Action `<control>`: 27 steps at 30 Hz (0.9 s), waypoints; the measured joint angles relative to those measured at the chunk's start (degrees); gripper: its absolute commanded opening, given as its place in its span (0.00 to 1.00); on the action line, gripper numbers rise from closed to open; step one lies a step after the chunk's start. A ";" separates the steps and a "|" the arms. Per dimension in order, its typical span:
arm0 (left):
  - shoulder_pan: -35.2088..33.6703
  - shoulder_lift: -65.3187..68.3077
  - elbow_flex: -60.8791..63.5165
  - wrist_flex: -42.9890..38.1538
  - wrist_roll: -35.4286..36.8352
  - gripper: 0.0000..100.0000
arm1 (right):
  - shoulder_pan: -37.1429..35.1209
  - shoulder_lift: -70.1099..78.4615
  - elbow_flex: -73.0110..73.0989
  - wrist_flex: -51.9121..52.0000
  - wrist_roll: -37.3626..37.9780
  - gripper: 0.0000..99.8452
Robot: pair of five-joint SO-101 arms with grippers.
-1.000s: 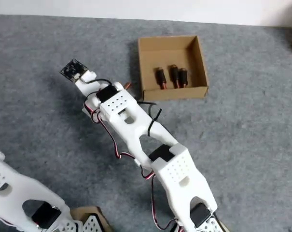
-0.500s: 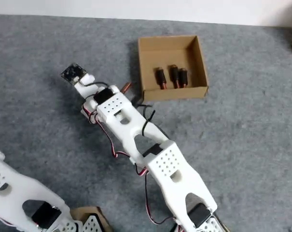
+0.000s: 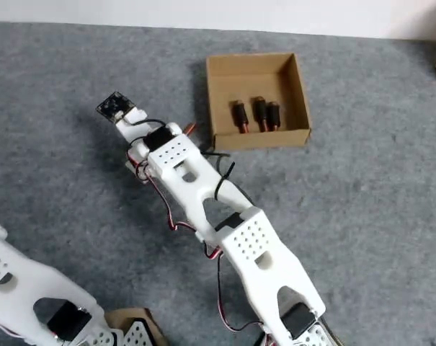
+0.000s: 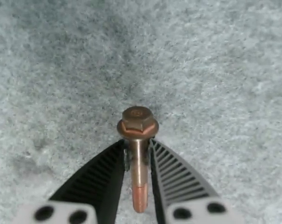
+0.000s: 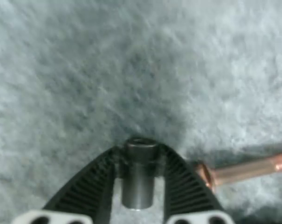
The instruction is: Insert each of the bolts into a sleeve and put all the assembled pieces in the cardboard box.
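**Bolt in one end effector, sleeve in the other**

Over the grey felt-like counter (image 4: 215, 70), the left end effector (image 4: 138, 145), black with ribbed inner faces, pinches a copper-coloured hex-head flanged bolt (image 4: 138, 127) by its shank, with the head pointing away from the wrist. Stamped marks on the bolt head are too faint to read. The right end effector (image 5: 140, 150) is clamped on a dark grey metal cylindrical sleeve (image 5: 140, 179), whose open bore faces up toward the wrist camera. Just beside it is a second copper-coloured bolt (image 5: 245, 169), its head toward the sleeve. In the high view, the white right arm (image 3: 203, 187) stretches across the counter to the left of the open brown cardboard box (image 3: 261, 138). The second bolt's tip shows beside the arm's wrist, near the box's left wall. Three assembled pieces (image 3: 261, 114), black sleeves with copper ends, lie side by side inside the box.
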 measured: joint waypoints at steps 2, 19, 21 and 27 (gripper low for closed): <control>0.00 0.00 0.00 0.00 0.00 0.01 | 0.09 0.35 -2.37 3.08 -0.09 0.00; 0.18 0.00 1.85 0.00 0.09 0.01 | 0.09 1.67 -15.91 18.46 0.00 0.01; 0.18 0.00 1.85 0.00 0.09 0.01 | 0.00 1.67 -15.91 19.78 0.00 0.01; 4.57 -1.76 0.62 8.88 10.55 0.01 | -0.26 1.76 -22.33 27.08 0.00 0.01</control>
